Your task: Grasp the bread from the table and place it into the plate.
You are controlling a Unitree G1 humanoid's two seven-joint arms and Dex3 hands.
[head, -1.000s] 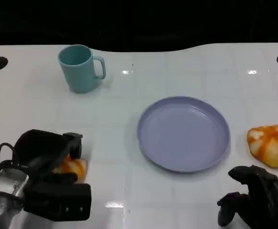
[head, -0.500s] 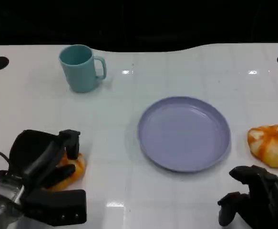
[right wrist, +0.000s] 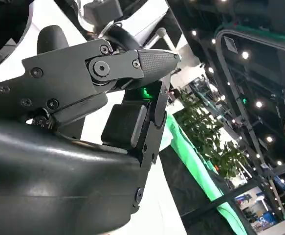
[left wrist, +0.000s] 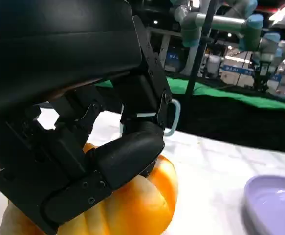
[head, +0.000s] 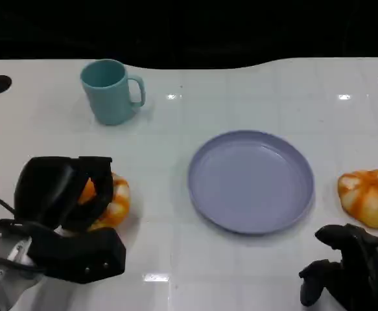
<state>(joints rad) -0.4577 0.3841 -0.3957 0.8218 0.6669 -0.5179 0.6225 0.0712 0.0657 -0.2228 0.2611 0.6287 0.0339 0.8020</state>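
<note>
- While the right hand (head: 351, 272) is sitting curled on nothing at five o'clock, the left hand (head: 65, 194) is gripping a bread (head: 114, 204) at eight o'clock.
- The plate (head: 250, 181) is lying centre-right on the tabletop (head: 240, 97).

Left hand (left wrist: 83, 147): black, wrapped over the bread, fingers (left wrist: 127, 149) lying across its top and gripping it.
Bread (left wrist: 137, 205): orange, glossy, lobed, mostly under the hand, its bare side facing the plate.
Plate (left wrist: 274, 200): lavender, only one edge visible, apart from the bread on the table.
Table (left wrist: 210, 166): white, bare between bread and plate.
Cup: a pale blue loop (left wrist: 174, 117) past the fingers, probably a cup handle; the body is hidden.
Background: green strip (left wrist: 240, 98), dark floor, and grey-and-blue robot arms (left wrist: 230, 22) well beyond the table.
</note>
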